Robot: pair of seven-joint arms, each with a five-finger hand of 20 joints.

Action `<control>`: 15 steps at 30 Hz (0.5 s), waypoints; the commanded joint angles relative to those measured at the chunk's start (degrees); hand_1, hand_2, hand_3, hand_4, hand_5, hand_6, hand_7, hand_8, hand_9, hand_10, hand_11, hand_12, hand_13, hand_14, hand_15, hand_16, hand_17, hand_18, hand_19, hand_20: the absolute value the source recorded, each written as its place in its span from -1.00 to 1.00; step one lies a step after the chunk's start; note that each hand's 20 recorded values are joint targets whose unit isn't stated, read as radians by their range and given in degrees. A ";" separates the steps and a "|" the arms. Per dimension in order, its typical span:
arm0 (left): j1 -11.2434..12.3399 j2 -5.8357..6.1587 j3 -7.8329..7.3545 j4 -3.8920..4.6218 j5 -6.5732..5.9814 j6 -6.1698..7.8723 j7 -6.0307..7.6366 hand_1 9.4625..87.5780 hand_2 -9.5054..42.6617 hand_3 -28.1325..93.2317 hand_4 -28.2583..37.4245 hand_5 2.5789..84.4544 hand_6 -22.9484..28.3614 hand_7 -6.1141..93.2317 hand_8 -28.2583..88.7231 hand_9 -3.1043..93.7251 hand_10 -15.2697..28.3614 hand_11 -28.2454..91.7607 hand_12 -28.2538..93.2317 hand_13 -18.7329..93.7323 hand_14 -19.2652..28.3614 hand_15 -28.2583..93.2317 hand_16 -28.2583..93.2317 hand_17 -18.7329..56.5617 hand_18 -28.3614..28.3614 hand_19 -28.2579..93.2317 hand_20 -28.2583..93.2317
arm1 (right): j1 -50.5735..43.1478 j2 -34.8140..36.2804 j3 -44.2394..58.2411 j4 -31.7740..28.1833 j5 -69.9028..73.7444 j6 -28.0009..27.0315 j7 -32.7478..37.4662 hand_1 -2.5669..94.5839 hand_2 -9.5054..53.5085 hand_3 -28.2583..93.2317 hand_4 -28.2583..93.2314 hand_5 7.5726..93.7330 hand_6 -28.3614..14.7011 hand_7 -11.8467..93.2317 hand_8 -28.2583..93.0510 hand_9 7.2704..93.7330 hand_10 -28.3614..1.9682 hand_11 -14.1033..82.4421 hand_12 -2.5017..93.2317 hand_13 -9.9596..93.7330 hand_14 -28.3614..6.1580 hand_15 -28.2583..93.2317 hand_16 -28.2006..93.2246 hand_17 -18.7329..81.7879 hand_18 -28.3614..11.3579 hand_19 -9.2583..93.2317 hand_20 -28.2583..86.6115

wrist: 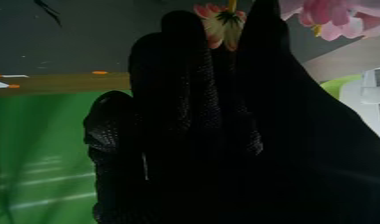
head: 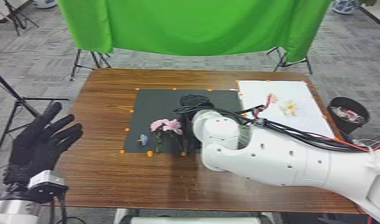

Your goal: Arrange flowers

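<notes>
Flowers (head: 166,126), pink ones with green stems, lie near the middle of the black mat (head: 153,102), with a small blue flower (head: 143,139) just to their left. I take the mat for the place where the arrangement is growing, so I'd call the job partly done. A reddish flower (head: 273,98) and a pale yellow flower (head: 289,107) rest on the white sheet (head: 253,87) to the right, and my guess is that they are left to place. More blooms sit in the bin (head: 349,128) beyond the right edge of the tabletop (head: 124,185); whether they are wanted, I can't tell.

My right robot hand (head: 193,101) is over the far part of the mat, its arm reaching in from the near right. In the wrist view a red-and-cream flower (wrist: 224,25) shows right by the glove, its yellowish stem pointing away from the palm. I cannot tell whether that hand is gripping it. My left robot hand (head: 44,142) is raised at the left edge, partly open, holding nothing, well apart from the flowers.
</notes>
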 commanded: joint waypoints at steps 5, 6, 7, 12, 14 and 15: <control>1.73 0.90 0.21 -0.22 -0.98 0.51 1.09 -0.45 -0.38 0.51 -0.70 -0.24 0.22 -0.74 -0.63 -0.36 0.57 -0.15 -0.34 -0.31 0.98 0.36 -0.72 -0.65 1.00 0.42 -0.66 | -0.12 0.52 2.69 -1.33 1.34 -3.74 1.00 -0.01 -0.99 0.77 -0.96 0.34 0.18 -0.45 -0.67 0.56 -0.06 -0.24 -0.52 0.65 0.24 0.58 -0.30 0.38 -0.36 1.00 0.00; 1.77 0.75 0.21 -0.26 -0.89 0.46 1.09 -0.45 -0.38 0.51 -0.70 -0.24 0.22 -0.74 -0.63 -0.37 0.57 -0.15 -0.34 -0.31 0.98 0.36 -0.72 -0.65 1.00 0.42 -0.66 | 0.13 0.59 2.40 -1.48 1.46 -3.46 0.98 -0.02 -0.98 0.77 -0.95 0.34 0.18 -0.45 -0.69 0.55 -0.08 -0.22 -0.55 0.64 0.23 0.58 -0.30 0.38 -0.36 1.00 0.00; 1.84 0.63 0.12 -0.26 -0.84 0.38 1.01 -0.46 -0.38 0.51 -0.69 -0.24 0.22 -0.74 -0.63 -0.37 0.57 -0.15 -0.33 -0.31 0.98 0.36 -0.72 -0.65 1.00 0.42 -0.66 | -0.34 0.49 3.07 -1.55 1.30 -3.99 0.96 -0.04 -0.97 0.77 -0.94 0.33 0.17 -0.45 -0.71 0.54 -0.10 -0.21 -0.56 0.64 0.22 0.59 -0.30 0.37 -0.36 1.00 0.00; 1.82 1.76 0.46 -0.15 -1.57 0.85 1.53 -0.45 -0.38 0.51 -0.69 -0.24 0.22 -0.74 -0.63 -0.37 0.57 -0.15 -0.34 -0.31 0.98 0.36 -0.72 -0.65 1.00 0.42 -0.66 | -0.73 0.04 3.65 -1.56 1.60 -4.93 0.96 -0.05 -0.97 0.78 -0.94 0.32 0.16 -0.45 -0.72 0.51 -0.14 -0.19 -0.59 0.63 0.20 0.59 -0.30 0.37 -0.37 1.00 0.00; 2.05 2.38 0.71 -0.19 -1.94 1.07 2.26 -0.45 -0.38 0.51 -0.69 -0.24 0.22 -0.74 -0.63 -0.37 0.57 -0.15 -0.34 -0.31 0.98 0.36 -0.72 -0.65 1.00 0.42 -0.66 | -0.69 0.15 3.66 -1.81 1.62 -4.70 0.72 -0.05 -0.97 0.77 -0.94 0.32 0.16 -0.45 -0.71 0.50 -0.15 -0.19 -0.59 0.63 0.20 0.59 -0.30 0.37 -0.37 1.00 -0.01; 2.33 2.57 0.79 -0.23 -2.18 1.34 2.69 -0.45 -0.38 0.51 -0.69 -0.25 0.22 -0.74 -0.63 -0.37 0.57 -0.15 -0.34 -0.31 0.98 0.36 -0.72 -0.65 1.00 0.42 -0.66 | -0.36 0.14 3.43 -1.86 2.06 -4.33 0.66 -0.05 -0.97 0.77 -0.93 0.32 0.16 -0.45 -0.71 0.50 -0.15 -0.19 -0.59 0.63 0.20 0.59 -0.30 0.37 -0.37 1.00 -0.01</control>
